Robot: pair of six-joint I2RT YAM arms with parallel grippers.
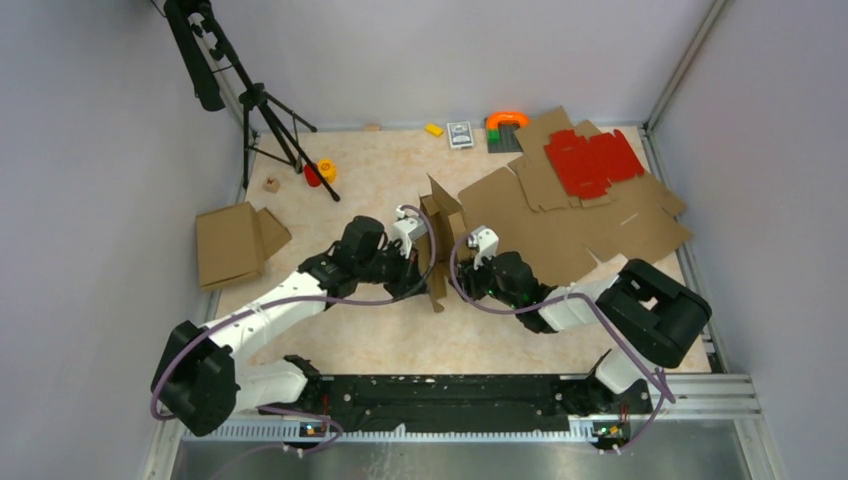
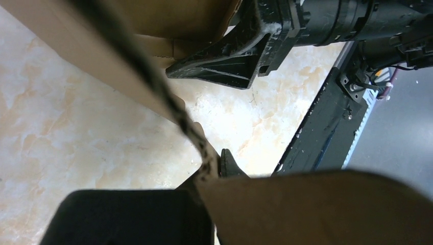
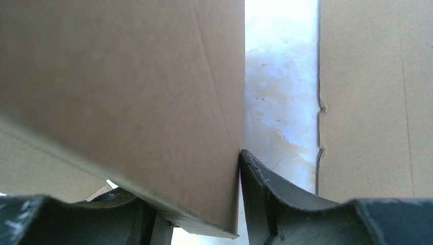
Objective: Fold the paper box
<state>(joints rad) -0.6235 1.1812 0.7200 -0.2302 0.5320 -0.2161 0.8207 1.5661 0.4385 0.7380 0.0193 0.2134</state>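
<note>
Marbled surface [image 1: 380, 340] bears the paper box [image 1: 438, 235] upright, left gripper [image 2: 213, 166] clenched on its edge, right gripper [image 3: 196, 204] straddling a panel, grasp unclear; slipping there could collapse it.

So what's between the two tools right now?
An upright panel of the paper box stands between the left tool and right tool, shown in the top view.

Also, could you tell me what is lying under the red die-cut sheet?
The red sheet rests on flat brown cardboard sheets spread over the table at far right. Anything between them, and the table below, is covered.
</note>
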